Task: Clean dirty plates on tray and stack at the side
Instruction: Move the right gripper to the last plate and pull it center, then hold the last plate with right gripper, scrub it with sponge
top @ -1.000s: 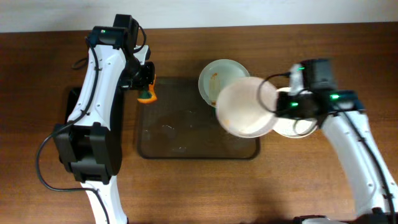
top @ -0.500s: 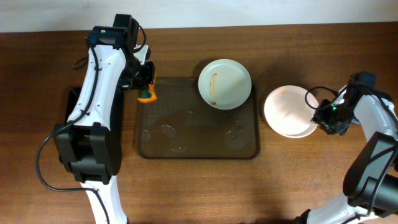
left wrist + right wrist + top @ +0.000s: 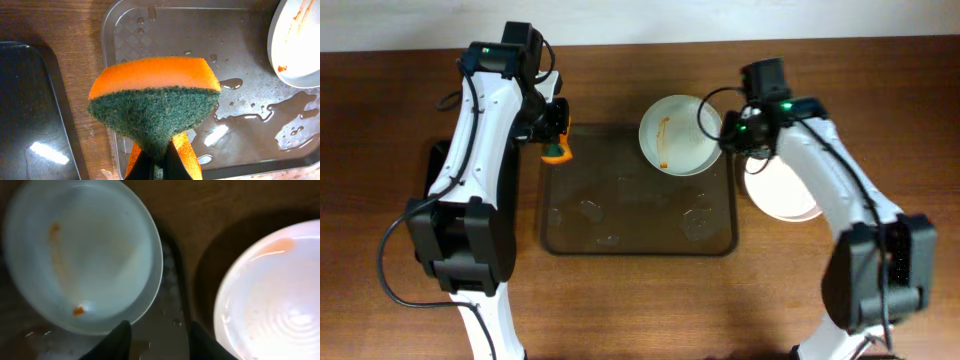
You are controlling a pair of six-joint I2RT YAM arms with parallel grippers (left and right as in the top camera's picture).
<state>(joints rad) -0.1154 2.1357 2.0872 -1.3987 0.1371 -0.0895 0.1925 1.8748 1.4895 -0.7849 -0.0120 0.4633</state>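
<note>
A white plate [image 3: 675, 135] with orange-brown streaks lies on the brown tray [image 3: 620, 215] at its far right corner; it also shows as the plate [image 3: 80, 255] in the right wrist view. A wiped white plate [image 3: 782, 195] rests on the table right of the tray, bright as the plate [image 3: 272, 300]. My right gripper [image 3: 728, 138] hovers open over the tray's right edge between the two plates, its fingers [image 3: 117, 340] empty. My left gripper [image 3: 553, 128] stays over the tray's far left corner, shut on an orange and green sponge [image 3: 155, 100].
A black tray [image 3: 30, 115] lies on the table left of the brown tray. Puddles of water [image 3: 695, 222] stand on the brown tray's surface. The brown wooden table [image 3: 760, 326] surrounds everything.
The right arm carried a plate to the table right of the tray, let go of it, then swung back left over the tray's right edge. The left arm has not moved.
</note>
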